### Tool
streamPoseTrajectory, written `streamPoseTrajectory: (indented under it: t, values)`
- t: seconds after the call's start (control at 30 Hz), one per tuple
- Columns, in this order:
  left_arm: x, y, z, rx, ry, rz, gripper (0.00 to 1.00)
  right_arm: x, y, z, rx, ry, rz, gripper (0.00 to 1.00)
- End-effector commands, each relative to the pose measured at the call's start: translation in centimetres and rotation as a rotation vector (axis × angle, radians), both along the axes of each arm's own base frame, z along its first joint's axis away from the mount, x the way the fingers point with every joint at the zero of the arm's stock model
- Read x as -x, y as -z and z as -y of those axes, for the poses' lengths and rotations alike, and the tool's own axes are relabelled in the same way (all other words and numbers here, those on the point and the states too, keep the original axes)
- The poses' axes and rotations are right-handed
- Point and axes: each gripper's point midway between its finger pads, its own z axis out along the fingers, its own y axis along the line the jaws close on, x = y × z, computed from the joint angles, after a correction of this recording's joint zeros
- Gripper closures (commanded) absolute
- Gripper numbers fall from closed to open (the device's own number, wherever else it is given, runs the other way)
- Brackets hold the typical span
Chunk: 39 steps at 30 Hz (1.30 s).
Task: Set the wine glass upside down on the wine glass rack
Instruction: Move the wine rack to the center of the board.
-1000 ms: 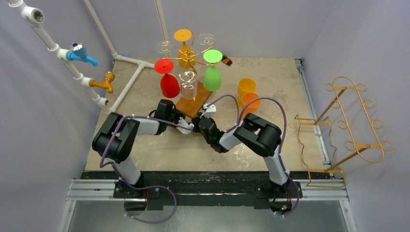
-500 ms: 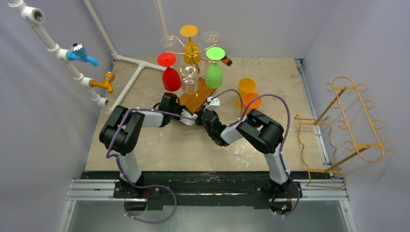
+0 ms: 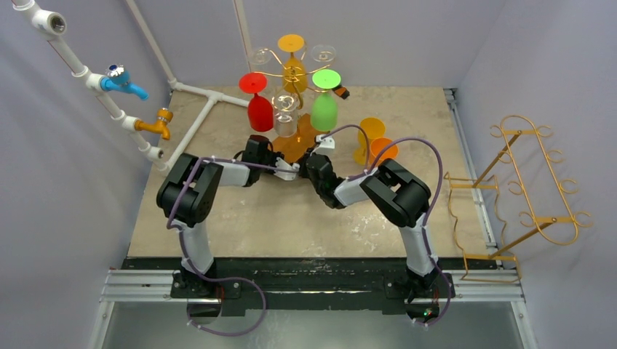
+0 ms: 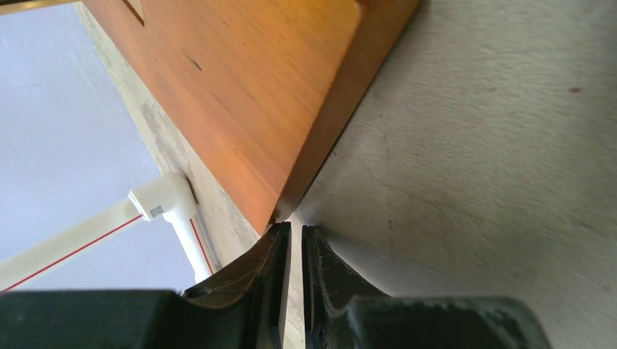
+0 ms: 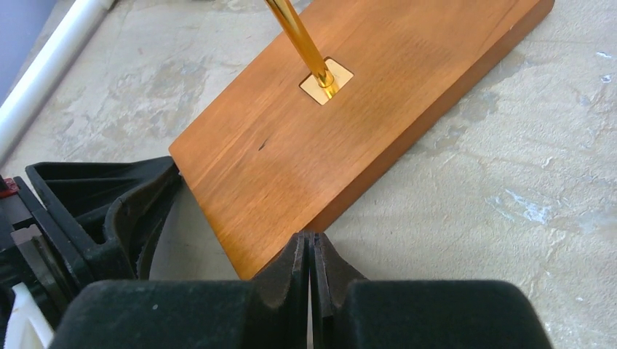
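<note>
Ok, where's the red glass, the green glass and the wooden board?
red glass (image 3: pixel 260 115): top view, on its bowl.
green glass (image 3: pixel 324 113): top view, on its bowl.
wooden board (image 5: pixel 407 80): right wrist view, on its flat top.

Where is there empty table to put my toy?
The table is bare along the near strip in front of the left arm and right arm, and on the right past the orange cups. Crowded: back middle, around the rack and its glasses.
</note>
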Motion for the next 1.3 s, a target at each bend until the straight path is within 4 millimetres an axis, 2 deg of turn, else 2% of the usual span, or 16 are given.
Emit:
streamPoseTrajectory:
  t: [0.0, 0.2, 0.3, 0.43, 0.5, 0.63, 0.7, 0.73, 0.77, 0.8, 0.83, 0.9, 1.03, 1.1, 1.17, 1.27]
  values:
    - [-0.3, 0.7, 2.1, 0.076, 0.005, -0.025, 0.83, -0.9, -2.8, -1.1, -0.045, -0.011, 0.046, 0.91]
    - [2.4, 0.3, 1.4, 0.077, 0.005, -0.062, 0.71, 0.3, -2.4, -1.2, -0.027, -0.035, 0.026, 0.86]
    - [3.9, -0.2, 0.7, 0.088, -0.029, -0.112, 0.59, 1.5, -2.9, -1.5, -0.030, -0.052, 0.020, 0.81]
    - [6.7, -0.4, 0.0, 0.094, -0.050, -0.206, 0.39, 2.9, -3.8, -1.2, -0.024, -0.056, -0.001, 0.70]
    - [8.7, -0.1, -0.4, 0.086, -0.053, -0.285, 0.31, 3.6, -4.5, -0.8, -0.020, -0.056, -0.008, 0.63]
    - [11.8, -0.8, -0.7, 0.093, -0.054, -0.370, 0.20, 5.5, -5.6, -0.2, 0.026, -0.078, -0.039, 0.52]
    - [13.7, -1.3, -0.8, 0.099, -0.040, -0.416, 0.19, 6.9, -6.4, 0.3, 0.064, -0.093, -0.052, 0.41]
    - [14.8, -1.6, -0.9, 0.100, -0.027, -0.442, 0.18, 7.6, -7.2, 0.7, 0.077, -0.104, -0.049, 0.27]
    - [15.8, -2.0, -1.0, 0.106, -0.014, -0.459, 0.18, 8.2, -8.0, 1.1, 0.081, -0.114, -0.048, 0.04]
    - [16.8, -2.4, -1.0, 0.114, -0.002, -0.477, 0.18, 9.0, -9.2, 1.1, 0.057, -0.147, -0.045, 0.02]
    - [17.6, -3.0, -1.0, 0.123, 0.007, -0.490, 0.18, 9.8, -11.1, 0.5, 0.002, -0.202, -0.023, 0.01]
    - [19.1, -4.1, -1.2, 0.145, 0.006, -0.515, 0.17, 10.7, -15.1, 0.9, -0.068, -0.220, -0.012, 0.01]
    - [21.5, -6.4, -1.5, 0.198, -0.015, -0.557, 0.16, 13.8, -17.5, -0.7, -0.090, -0.460, -0.084, 0.01]
    - [22.4, -7.3, -1.6, 0.223, -0.026, -0.558, 0.15, 14.8, -18.1, -0.3, -0.084, -0.503, -0.084, 0.01]
    - [22.7, -8.5, -1.7, 0.260, -0.051, -0.533, 0.15, 14.2, -19.3, 1.6, -0.058, -0.404, -0.081, 0.01]
    - [22.9, -10.7, -2.0, 0.314, -0.072, -0.471, 0.12, 12.5, -20.6, 7.1, 0.100, -0.128, -0.142, 0.01]
